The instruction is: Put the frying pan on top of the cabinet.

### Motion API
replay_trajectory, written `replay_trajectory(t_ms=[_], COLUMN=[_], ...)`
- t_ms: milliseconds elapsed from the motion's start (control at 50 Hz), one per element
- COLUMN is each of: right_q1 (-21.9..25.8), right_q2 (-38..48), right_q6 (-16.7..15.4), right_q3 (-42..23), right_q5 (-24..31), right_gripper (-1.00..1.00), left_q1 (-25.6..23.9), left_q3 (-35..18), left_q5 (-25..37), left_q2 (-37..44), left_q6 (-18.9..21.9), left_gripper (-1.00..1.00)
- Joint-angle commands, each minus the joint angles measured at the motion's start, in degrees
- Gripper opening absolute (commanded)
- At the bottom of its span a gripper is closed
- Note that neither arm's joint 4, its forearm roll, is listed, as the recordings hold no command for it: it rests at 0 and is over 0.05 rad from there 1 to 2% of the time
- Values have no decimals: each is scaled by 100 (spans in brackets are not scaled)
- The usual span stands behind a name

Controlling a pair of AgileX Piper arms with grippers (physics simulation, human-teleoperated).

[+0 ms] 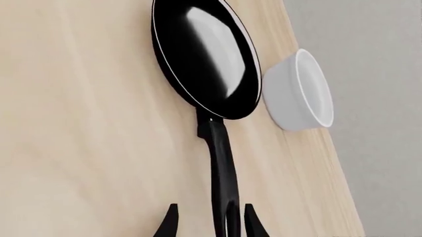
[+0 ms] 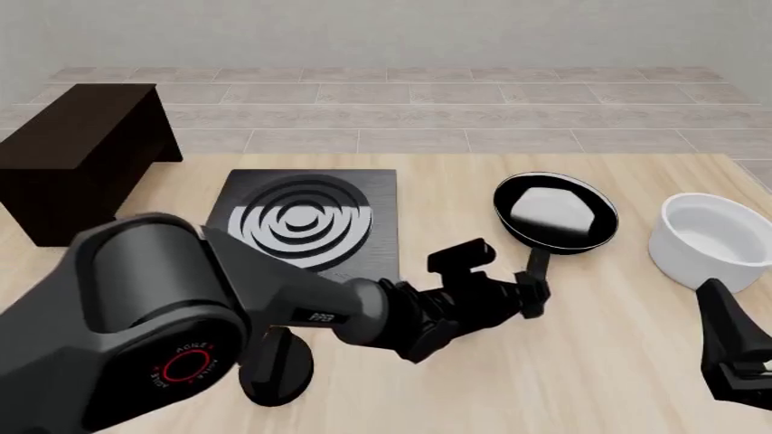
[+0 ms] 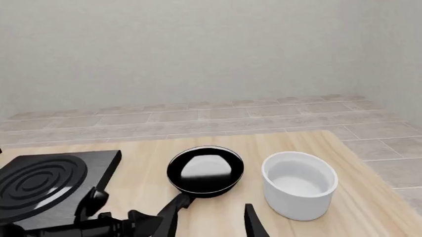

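Observation:
The frying pan (image 2: 555,212) sits on the table right of the middle, with its thin handle (image 2: 534,267) pointing toward me. My left gripper (image 2: 531,294) reaches across to the handle's end. In the left wrist view the pan (image 1: 204,54) lies ahead and my left gripper (image 1: 211,224) is open, its fingertips (image 1: 254,222) either side of the handle (image 1: 221,168). My right gripper (image 2: 729,353) is open and empty, low at the front right. The dark cabinet (image 2: 72,154) stands at the far left. The pan also shows in the right wrist view (image 3: 204,170).
A white bowl (image 2: 711,240) stands just right of the pan, also in the left wrist view (image 1: 300,91) and the right wrist view (image 3: 300,182). A black stove plate with grey rings (image 2: 307,221) lies between cabinet and pan. A black knob (image 2: 275,366) sits at the front left.

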Motion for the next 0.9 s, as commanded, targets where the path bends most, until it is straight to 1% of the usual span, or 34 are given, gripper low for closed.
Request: replay_trajectory(t_ms=[20,200,400,900], right_q1=[-4,3,1,-15], right_q2=[49,18,119,256], right_q6=[19,30,15,32], right_q3=[1,1,1,1], right_q5=[-46,-4,-96,-204], right_gripper=[100,100,100,100], left_q1=[-71,-121,-107,-118], left_q3=[-99,-130,-210,-566], left_q5=[8,-13,-19,78], left_q2=[141,186,260,487], left_q6=[-141,-143,-183,-227], left_gripper=[100,100,100,100])
